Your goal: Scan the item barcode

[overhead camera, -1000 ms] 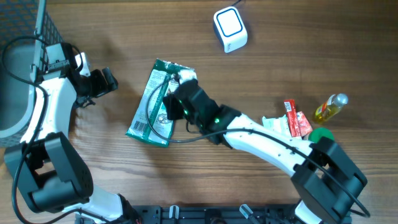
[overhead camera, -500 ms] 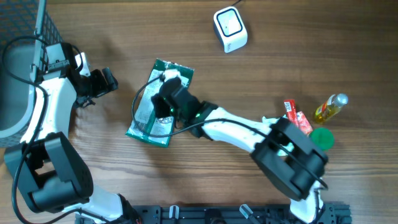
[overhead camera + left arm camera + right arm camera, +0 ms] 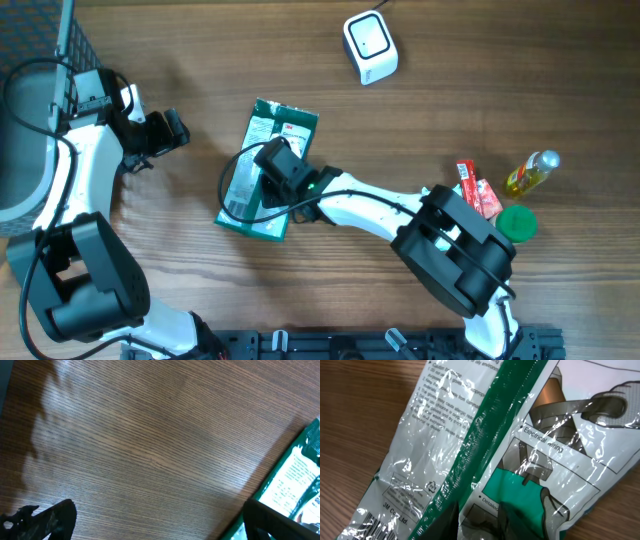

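The item is a green and white plastic packet lying on the wooden table, left of centre. My right gripper is on top of it, its jaws part open on the film. In the right wrist view the packet fills the frame, with the right gripper part open on it at the bottom edge. A barcode shows at the lower left corner. The white scanner stands at the far centre. My left gripper hovers open to the packet's left. In the left wrist view the left gripper holds nothing and the packet is at the right edge.
A red packet, a small yellow bottle, a green lid and a white wrapper lie at the right. A dark mesh basket stands at the far left edge.
My right gripper came down onto the packet, and the packet shifted right and turned more upright with it. The left arm has not moved.
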Controlling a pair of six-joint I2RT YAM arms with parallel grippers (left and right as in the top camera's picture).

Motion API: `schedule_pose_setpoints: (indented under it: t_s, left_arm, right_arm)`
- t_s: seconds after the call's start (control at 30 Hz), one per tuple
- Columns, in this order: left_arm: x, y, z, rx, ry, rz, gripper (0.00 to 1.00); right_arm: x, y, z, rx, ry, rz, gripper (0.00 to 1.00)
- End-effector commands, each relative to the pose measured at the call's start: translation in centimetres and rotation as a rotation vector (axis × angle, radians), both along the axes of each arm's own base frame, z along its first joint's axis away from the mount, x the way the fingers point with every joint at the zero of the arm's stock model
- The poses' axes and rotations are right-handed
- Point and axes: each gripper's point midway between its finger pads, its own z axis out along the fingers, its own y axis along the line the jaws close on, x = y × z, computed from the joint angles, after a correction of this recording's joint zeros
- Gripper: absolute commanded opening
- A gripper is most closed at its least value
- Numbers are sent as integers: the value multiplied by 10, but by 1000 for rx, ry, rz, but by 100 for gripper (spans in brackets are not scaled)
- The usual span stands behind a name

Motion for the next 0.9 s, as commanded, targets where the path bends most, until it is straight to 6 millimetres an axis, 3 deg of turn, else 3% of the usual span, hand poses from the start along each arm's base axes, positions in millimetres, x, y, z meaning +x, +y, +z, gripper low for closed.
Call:
schedule_pose_setpoints:
  t_s: [0.0, 0.3, 0.37, 0.53, 0.6, 0.77, 0.87]
  left_arm:
    - [-2, 2, -4, -9, 10, -1, 100]
    - [-2, 2, -4, -9, 10, -1, 100]
    - [-2, 2, -4, -9, 10, -1, 100]
    - [-2, 2, -4, -9, 10, -1, 100]
    - [-2, 2, -4, -9, 10, -1, 100]
    - [-2, 2, -4, -9, 10, -1, 100]
    - [-2, 2, -4, -9, 10, -1, 100]
  right_arm:
    - [-2, -42, -21, -119, 72, -60, 29]
    - [-16, -113, 0, -293, 181, 43, 36]
    - [-14, -111, 17, -247, 178, 41, 37]
    - [-10, -105, 81, -138, 81, 46, 46]
    - [-17, -113, 95, -156, 64, 87, 56]
    - [-33, -146, 81, -247, 172, 57, 68]
    - [-36, -160, 72, -269, 216, 23, 70]
